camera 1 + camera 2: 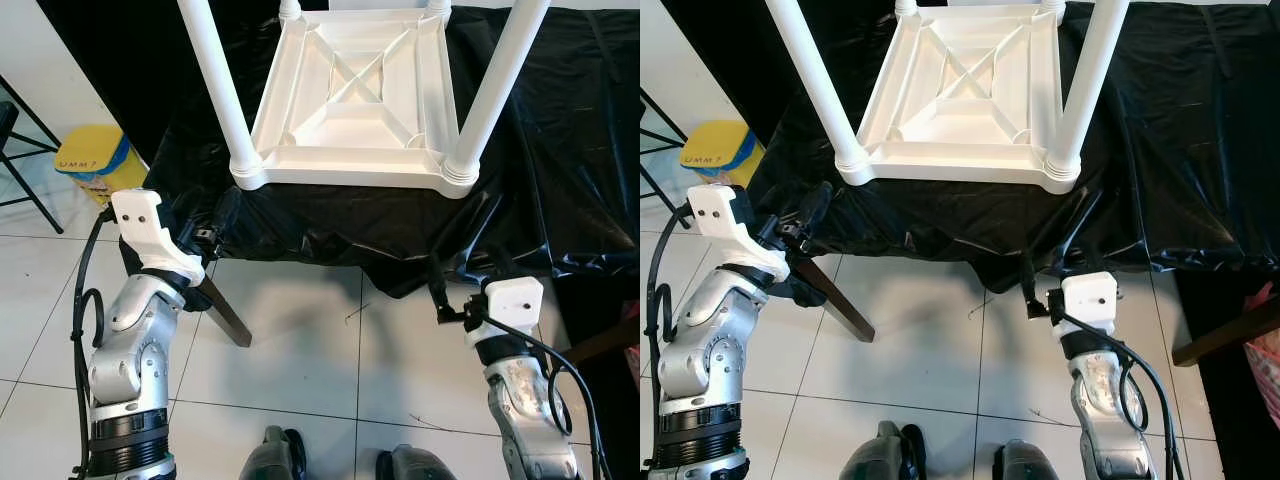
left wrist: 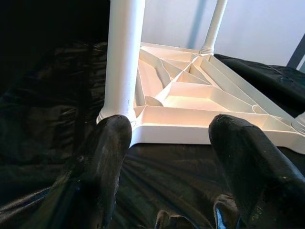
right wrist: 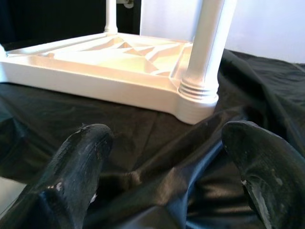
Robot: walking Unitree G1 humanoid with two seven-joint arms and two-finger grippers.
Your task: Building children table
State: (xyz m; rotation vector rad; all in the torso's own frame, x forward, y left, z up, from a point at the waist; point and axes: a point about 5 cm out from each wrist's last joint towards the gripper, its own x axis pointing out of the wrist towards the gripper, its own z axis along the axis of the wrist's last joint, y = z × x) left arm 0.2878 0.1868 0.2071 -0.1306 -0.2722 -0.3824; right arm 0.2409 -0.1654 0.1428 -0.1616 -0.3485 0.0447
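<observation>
I see the white children's table point(image 1: 962, 100) lying upside down on a black plastic sheet point(image 1: 1160, 130), its legs point(image 1: 815, 75) standing up. My left gripper point(image 1: 812, 212) sits at the sheet's near edge, below the near left leg. My right gripper point(image 1: 1072, 238) reaches toward the near right corner. A yellow container point(image 1: 718, 148) sits at left.

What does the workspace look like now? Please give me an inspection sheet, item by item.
Surface: black plastic sheet draped over a raised support, hanging to the tiled floor.
Job's things: white children table upside down on the sheet, legs fitted and pointing up.
Clutter: nothing seen.
Grippers: left gripper and right gripper, jaws open, empty, near the sheet's front edge.
Cables: black cables along both arms.
Surroundings: yellow container, dark chair frame, wooden leg.
</observation>
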